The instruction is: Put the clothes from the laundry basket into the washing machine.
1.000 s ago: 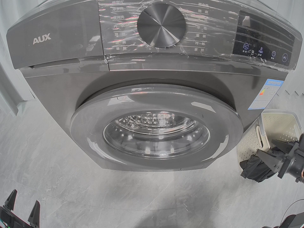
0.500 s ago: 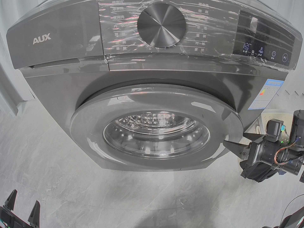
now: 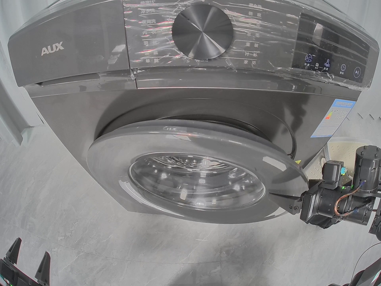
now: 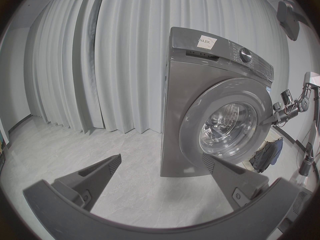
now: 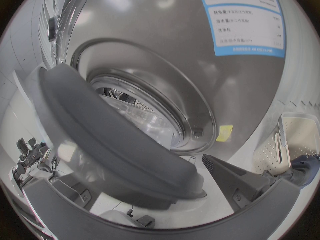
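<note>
Slightly ajar: glossy round door [image 3: 111, 155], rim between spread fingers of right hand [image 3: 283, 200].
Beside washing machine [image 3: 79, 100], perforated cream laundry basket [image 5: 266, 150], dark clothes [image 5: 308, 167]; left hand [image 4: 160, 157] spread.

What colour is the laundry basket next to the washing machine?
The laundry basket is cream, with a perforated wall. The right wrist view shows it best.

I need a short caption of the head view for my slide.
The right gripper straddles the edge of the washing machine door, which stands ajar.
</note>
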